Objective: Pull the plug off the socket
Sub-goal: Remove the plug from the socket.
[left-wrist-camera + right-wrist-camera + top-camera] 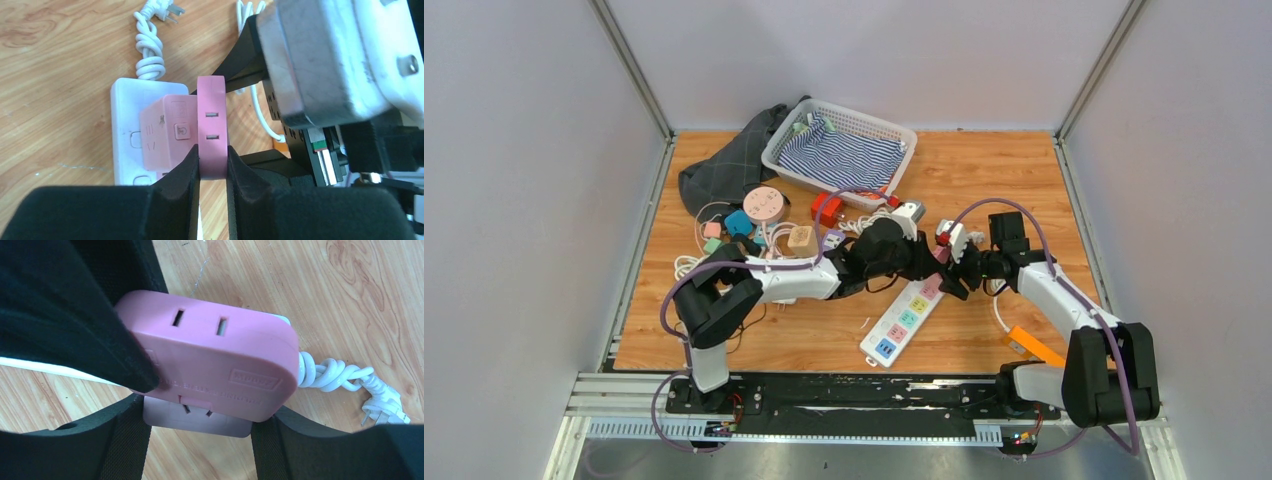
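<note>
The plug (212, 125) is a flat pink adapter with two slots in its edge. My left gripper (213, 150) is shut on its broad faces. It sits against the pink socket (167, 132) at the end of the white power strip (902, 322). In the right wrist view two slots show in the socket face below the plug (210, 355). The right gripper (202, 412) straddles the plug, its fingers (280, 445) pressed against both sides of the socket. Both grippers meet at the strip's far end (944, 270).
The strip's coiled white cord with its own plug (380, 402) lies just beyond it. A white basket (894, 135) holding striped cloth, a dark cloth (724, 165) and a pile of adapters and cords (764, 225) fill the back left. An orange piece (1034, 345) lies near the right base.
</note>
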You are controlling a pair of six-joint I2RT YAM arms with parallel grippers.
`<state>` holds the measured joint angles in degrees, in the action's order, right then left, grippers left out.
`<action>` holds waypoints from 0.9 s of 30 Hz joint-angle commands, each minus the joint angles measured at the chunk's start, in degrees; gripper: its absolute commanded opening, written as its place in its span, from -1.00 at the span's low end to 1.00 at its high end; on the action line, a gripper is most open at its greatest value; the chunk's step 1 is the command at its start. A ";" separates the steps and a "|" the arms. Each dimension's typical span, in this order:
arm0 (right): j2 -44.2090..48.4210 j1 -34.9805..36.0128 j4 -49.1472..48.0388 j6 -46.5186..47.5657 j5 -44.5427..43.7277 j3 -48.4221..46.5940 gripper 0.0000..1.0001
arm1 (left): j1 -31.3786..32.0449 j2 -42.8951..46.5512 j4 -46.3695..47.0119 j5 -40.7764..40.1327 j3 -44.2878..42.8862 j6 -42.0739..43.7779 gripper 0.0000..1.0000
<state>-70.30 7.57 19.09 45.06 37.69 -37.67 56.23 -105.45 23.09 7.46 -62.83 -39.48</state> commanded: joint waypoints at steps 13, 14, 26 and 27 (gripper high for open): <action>-1.74 -0.03 2.42 2.91 -4.58 -0.03 -0.60 | 0.56 0.05 -7.10 7.37 -3.44 -2.09 -1.00; -1.71 -0.02 2.44 2.97 -4.58 -0.03 -0.60 | 0.36 -0.28 -7.10 8.37 -3.91 -2.91 -1.00; -2.21 -0.02 2.88 3.11 -5.07 -0.38 -0.61 | 3.07 4.87 -8.56 -6.86 -0.92 8.80 -1.00; -2.35 -0.02 2.88 3.11 -5.09 -0.45 -0.61 | 3.17 5.25 -8.60 -7.31 -0.31 9.56 -1.00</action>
<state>-70.89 7.75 19.42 45.95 37.95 -38.11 56.84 -104.16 16.21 6.48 -65.04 -38.00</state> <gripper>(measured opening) 0.649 0.201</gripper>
